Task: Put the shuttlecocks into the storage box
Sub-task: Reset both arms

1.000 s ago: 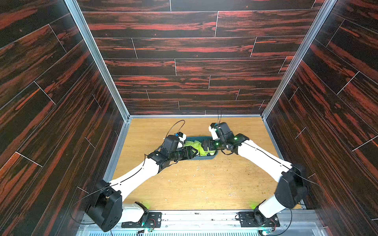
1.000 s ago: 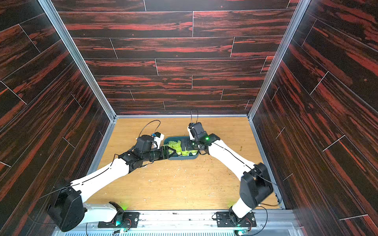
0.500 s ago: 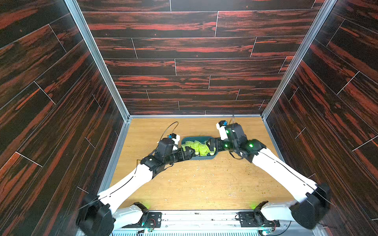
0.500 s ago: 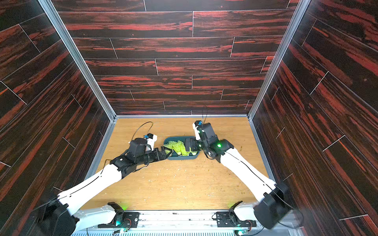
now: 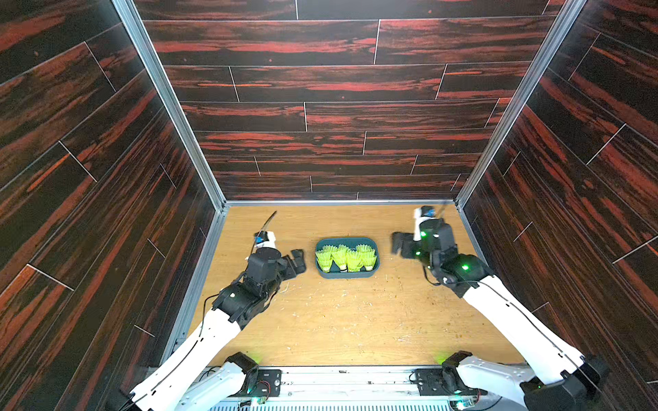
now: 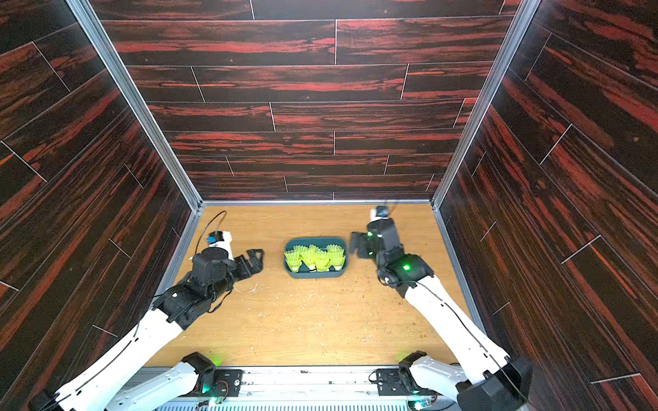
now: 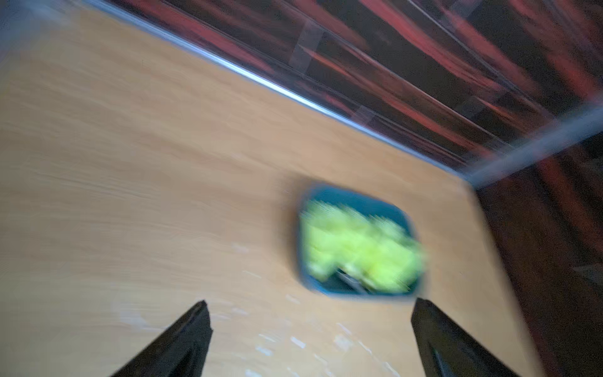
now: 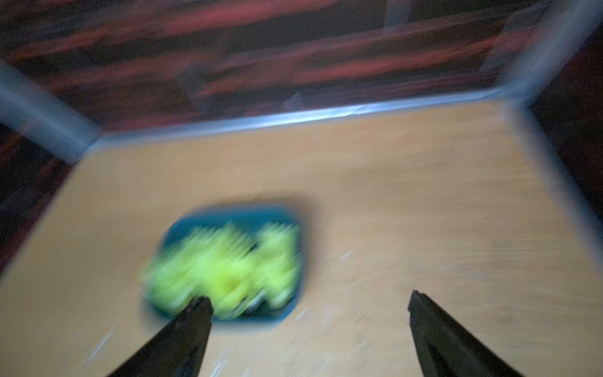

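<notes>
In both top views the left end effector (image 5: 297, 261) and right end effector (image 5: 398, 245), which flanked the box (image 5: 347, 274) a second ago, have drawn back and now stand apart from it on either side. Their jaws are wide and empty, the shuttlecocks (image 5: 347, 258) are packed inside, and none shows loose on the desk (image 5: 338, 320). Each blurred wrist view shows spread, empty jaws short of the full box (image 7: 355, 199), so the task looks finished.
</notes>
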Available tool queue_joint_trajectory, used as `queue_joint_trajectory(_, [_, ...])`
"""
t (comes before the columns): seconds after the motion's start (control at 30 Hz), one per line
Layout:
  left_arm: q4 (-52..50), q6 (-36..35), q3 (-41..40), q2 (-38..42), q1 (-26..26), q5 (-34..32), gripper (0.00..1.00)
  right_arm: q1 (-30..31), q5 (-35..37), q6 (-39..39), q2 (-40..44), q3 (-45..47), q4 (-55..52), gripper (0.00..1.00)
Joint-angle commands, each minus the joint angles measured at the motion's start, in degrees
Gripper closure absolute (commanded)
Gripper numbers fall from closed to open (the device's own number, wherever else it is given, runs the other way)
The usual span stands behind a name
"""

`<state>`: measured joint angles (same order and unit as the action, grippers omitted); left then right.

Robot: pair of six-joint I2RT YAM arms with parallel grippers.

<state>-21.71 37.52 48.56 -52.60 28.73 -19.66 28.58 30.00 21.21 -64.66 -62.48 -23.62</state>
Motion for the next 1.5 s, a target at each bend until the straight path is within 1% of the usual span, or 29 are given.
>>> queue_joint_trajectory(0.0, [-1.4,-8.4,-1.0,0.7,-0.7,-14.5,0.00,-2.0,12.4,-5.4,3.3,7.2,9.0,0.02])
queue_joint_trajectory(0.03, [1.6,-10.7,-3.0,0.8,-0.9,-15.5,0.00,-2.4,14.6,-7.1,3.9,9.8,12.2,0.02])
queue_joint_trajectory(0.1, [8.0,-11.5,-7.4,1.0,-1.9,-19.2,0.00,-4.4,16.5,-9.2,4.0,14.2,16.7,0.02])
queue_joint_trajectory(0.13, [11.1,-13.1,-9.6,1.1,-2.9,-20.0,0.00,-5.6,16.9,-9.8,3.4,16.5,18.7,0.02])
queue_joint_trajectory(0.2, [17.7,-15.9,-14.2,1.1,-5.1,-20.9,0.00,-9.1,15.0,-9.1,1.8,19.6,21.0,0.02])
queue_joint_trajectory(0.23, [19.9,-15.7,-15.8,0.9,-6.7,-21.3,0.00,-10.8,13.7,-9.1,0.8,21.5,23.2,0.02])
queue_joint_trajectory(0.3, [23.6,-16.7,-18.1,-0.3,-9.9,-18.5,0.00,-11.5,17.2,-9.3,-0.2,26.3,29.6,0.02])
queue_joint_trajectory(0.33, [25.5,-17.5,-18.8,-1.4,-11.2,-17.6,0.00,-11.5,18.0,-10.9,-0.5,28.7,33.9,0.02])
queue_joint_trajectory(0.4, [29.1,-19.9,-19.9,-4.9,-13.6,-16.6,0.00,-11.5,20.5,-12.9,-1.6,33.5,43.1,0.02])
queue_joint_trajectory(0.47, [33.2,-22.6,-20.7,-9.2,-15.2,-16.0,0.00,-11.6,21.8,-14.2,-3.5,36.6,50.0,0.02])
queue_joint_trajectory(0.5, [33.5,-23.2,-19.7,-11.5,-16.9,-16.0,0.00,-11.6,21.5,-15.4,-4.8,38.1,53.5,0.02])
queue_joint_trajectory(0.53, [30.8,-22.3,-17.8,-13.2,-18.5,-12.8,0.00,-11.6,20.9,-16.2,-5.7,39.0,55.9,0.02])
queue_joint_trajectory(0.63, [34.7,-25.8,-14.5,-19.6,-20.6,-10.2,0.00,-11.7,18.4,-19.1,-8.9,41.4,63.9,0.02])
queue_joint_trajectory(0.7, [39.0,-27.1,-13.6,-24.1,-22.0,-9.2,0.00,-11.6,15.4,-22.1,-11.0,43.9,72.1,0.02])
queue_joint_trajectory(0.77, [39.6,-27.1,-11.8,-28.2,-23.8,-7.3,0.00,-11.8,14.1,-24.3,-13.3,45.6,78.7,0.02])
queue_joint_trajectory(0.8, [39.0,-27.9,-10.8,-29.7,-24.4,-6.9,0.00,-12.3,13.6,-24.4,-14.5,45.3,79.2,0.02])
queue_joint_trajectory(0.93, [43.4,-30.6,-12.0,-31.9,-26.9,-4.6,0.00,-14.5,9.9,-24.0,-17.6,45.5,82.7,0.02])
queue_joint_trajectory(1.07, [51.3,-31.7,-15.1,-34.1,-30.3,-0.2,0.00,-16.1,5.0,-25.1,-19.9,45.2,88.4,0.02])
queue_joint_trajectory(1.1, [50.2,-30.8,-14.6,-34.3,-30.9,1.6,0.00,-16.6,4.5,-24.7,-20.6,44.9,89.3,0.02])
queue_joint_trajectory(1.13, [49.3,-30.1,-14.1,-34.5,-31.3,2.1,0.00,-17.0,3.9,-23.7,-20.8,44.4,88.8,0.02])
queue_joint_trajectory(1.17, [49.7,-29.3,-13.9,-34.9,-31.8,2.9,0.00,-17.6,2.0,-22.3,-20.9,45.0,90.1,0.02])
queue_joint_trajectory(1.2, [51.1,-28.2,-14.6,-34.9,-32.3,4.3,0.00,-18.2,0.3,-22.4,-21.7,46.4,94.0,0.02])
queue_joint_trajectory(1.27, [59.5,-29.3,-17.3,-36.3,-32.4,5.9,0.00,-18.5,0.3,-21.7,-23.8,48.1,98.4,0.02])
queue_joint_trajectory(1.33, [61.5,-30.1,-19.7,-35.3,-32.4,8.9,0.00,-18.8,-0.7,-21.7,-26.2,49.7,102.9,0.02])
queue_joint_trajectory(1.4, [66.2,-30.4,-23.9,-34.2,-32.4,9.5,0.00,-18.8,-0.4,-22.4,-27.8,50.1,106.7,0.02])
queue_joint_trajectory(1.43, [76.3,-30.4,-27.3,-36.3,-32.4,9.2,0.00,-18.8,-0.1,-22.2,-27.6,50.1,106.1,0.02])
queue_joint_trajectory(1.47, [87.1,-30.4,-29.7,-39.4,-32.4,7.1,0.00,-18.9,0.4,-21.9,-27.5,50.3,106.2,0.02])
